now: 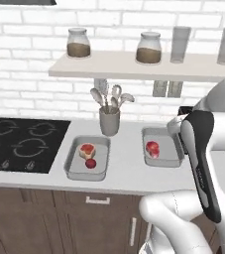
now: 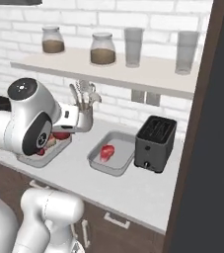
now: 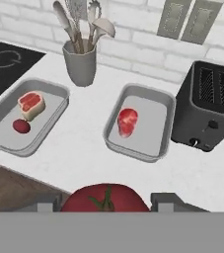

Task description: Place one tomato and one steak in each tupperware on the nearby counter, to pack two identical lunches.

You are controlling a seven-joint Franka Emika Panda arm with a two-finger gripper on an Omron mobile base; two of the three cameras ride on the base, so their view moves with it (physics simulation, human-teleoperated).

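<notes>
Between the two dark fingertips at the bottom of the hand view sits a round red tomato [image 3: 105,199] with a small green stem star on top; the gripper [image 3: 105,203] is clenched on it, held above the front edge of the counter [image 3: 84,148]. From the right base view the hand [image 2: 79,118] hangs over the worktop near the left container.

Two grey rectangular tupperware trays lie on the counter, well apart. The left tupperware [image 3: 5,141] holds a steak [image 3: 31,104], a pale-rimmed red slab toward its back, and a small dark red tomato [image 3: 21,126] just in front of it. The right tupperware [image 3: 148,153] holds one steak [image 3: 127,121], red and somewhat oval, lying left of its centre.

The counter is a long pale grey-white slab over dark brown cabinets [image 1: 59,218] with silver bar handles. A black cooktop [image 1: 20,144] is set into it at the left. Behind the trays stands a grey utensil holder [image 3: 80,62] with spoons and spatulas, and a black toaster [image 3: 209,111] stands just right of the right tray. The wall is white brick with two outlets [image 3: 185,20]. A pale shelf [image 1: 134,67] above carries two lidded jars [image 1: 78,42] of brown contents and two clear glasses [image 2: 133,47].
</notes>
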